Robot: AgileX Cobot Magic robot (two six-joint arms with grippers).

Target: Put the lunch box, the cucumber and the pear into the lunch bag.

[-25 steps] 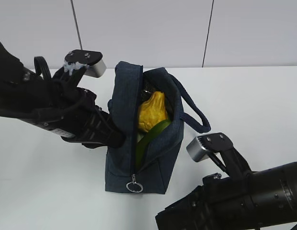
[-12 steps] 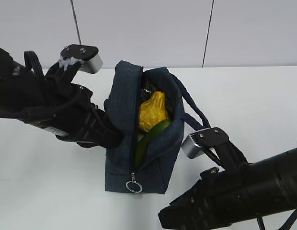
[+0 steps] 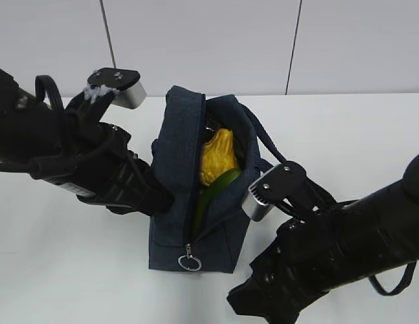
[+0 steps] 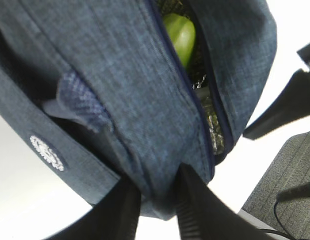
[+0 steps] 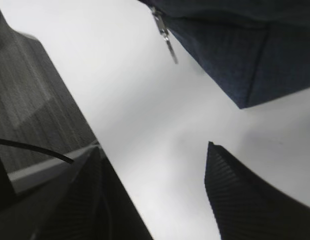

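Note:
The navy lunch bag [image 3: 216,229] stands upright in the middle of the white table, its top zipper open. The yellow pear [image 3: 217,156] and the green cucumber [image 3: 213,194] show inside it. The lunch box is hidden. My left gripper [image 3: 165,198] is shut on a fold of the bag's left wall [image 4: 120,90]; both fingers [image 4: 195,210] pinch the fabric, and the cucumber [image 4: 180,32] shows through the opening. My right gripper [image 5: 154,145] stands open over bare table, just in front of the bag's lower corner [image 5: 245,60], holding nothing.
The silver zipper pull [image 3: 189,262] hangs at the bag's front lower end, and the pull [image 5: 165,37] dangles to the left of the right fingers. The strap handle [image 3: 274,158] loops off the bag's right side. A grey wall stands behind the table.
The right gripper has opened wider, and its arm has swung left and closer to the bag's front right side. The left gripper keeps its pinch on the bag wall.

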